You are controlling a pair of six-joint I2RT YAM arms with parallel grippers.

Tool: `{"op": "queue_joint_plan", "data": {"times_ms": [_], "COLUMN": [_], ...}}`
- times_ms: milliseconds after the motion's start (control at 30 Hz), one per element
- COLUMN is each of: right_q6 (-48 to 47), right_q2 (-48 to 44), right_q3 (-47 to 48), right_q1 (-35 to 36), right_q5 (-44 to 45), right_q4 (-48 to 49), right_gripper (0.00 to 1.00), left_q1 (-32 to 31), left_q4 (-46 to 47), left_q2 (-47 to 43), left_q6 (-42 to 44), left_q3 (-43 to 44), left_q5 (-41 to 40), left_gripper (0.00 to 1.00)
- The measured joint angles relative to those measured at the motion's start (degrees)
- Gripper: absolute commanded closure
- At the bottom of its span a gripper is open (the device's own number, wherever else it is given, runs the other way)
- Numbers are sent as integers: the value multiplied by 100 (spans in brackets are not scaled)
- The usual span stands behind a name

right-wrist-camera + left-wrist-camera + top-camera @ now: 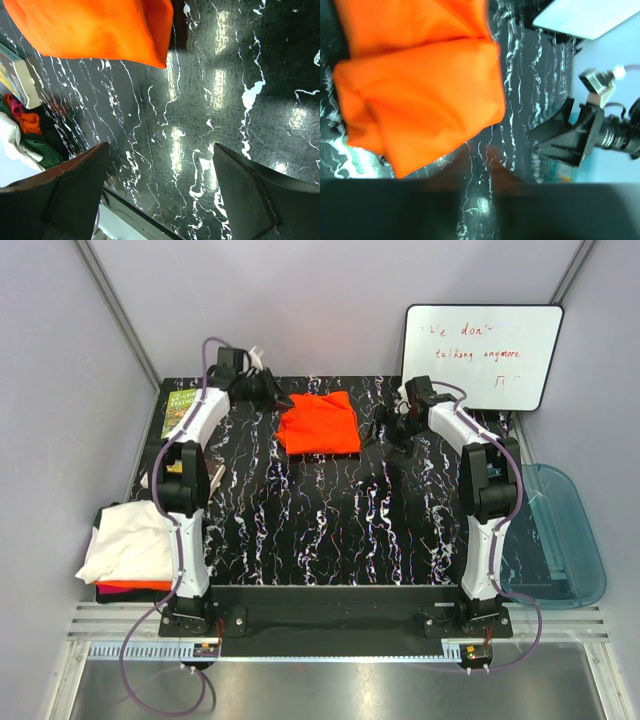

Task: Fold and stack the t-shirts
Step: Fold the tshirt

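The bright orange t-shirt (pixel 320 423) lies folded flat at the back middle of the black marbled table (pixel 330 530). It fills the upper left of the left wrist view (pixel 420 95) and the top of the right wrist view (pixel 95 25). My left gripper (pixel 268 392) is just left of the shirt's back corner; its blurred fingers are nearly shut with nothing between them (pixel 477 200). My right gripper (pixel 385 428) is just right of the shirt, wide open and empty over bare table (pixel 160 170). A pile at the left edge has the white shirt (pixel 130 540) on top of a red-orange one (pixel 130 586). Dark green cloth (pixel 35 145) shows in that pile.
A small green book (pixel 180 410) lies at the back left corner. A translucent blue tub (pixel 555 535) stands off the table's right edge. A whiteboard (pixel 483 355) leans at the back right. Grey walls close in the back and sides.
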Motion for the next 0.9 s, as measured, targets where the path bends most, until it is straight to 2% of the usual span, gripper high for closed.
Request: {"op": "queue_joint_plan", "data": {"times_ms": [200, 367, 500, 633, 767, 900], "right_q6": [-20, -42, -61, -61, -61, -59], "right_q2": [0, -26, -120, -216, -286, -299], "right_q3": [0, -81, -302, -413, -420, -461], "right_q1": [0, 0, -4, -7, -7, -7], "right_q5": [-2, 2, 0, -2, -9, -13], "right_q4": [33, 48, 42, 37, 39, 46], "right_gripper": [9, 9, 9, 9, 9, 9], "left_q1": [-866, -1368, -1471, -1456, -1443, -1434], "left_q4": [-874, -1296, -1635, -1934, -1919, -1845], "left_q2": [28, 719, 1379, 1908, 2063, 2070], "left_q6": [920, 1086, 1062, 905, 743, 669], "left_q3": [1154, 1338, 1386, 1906, 2441, 2483], "left_q5": [-957, -1335, -1565, -1679, -1753, -1749], "left_gripper": [100, 100, 100, 100, 100, 100]}}
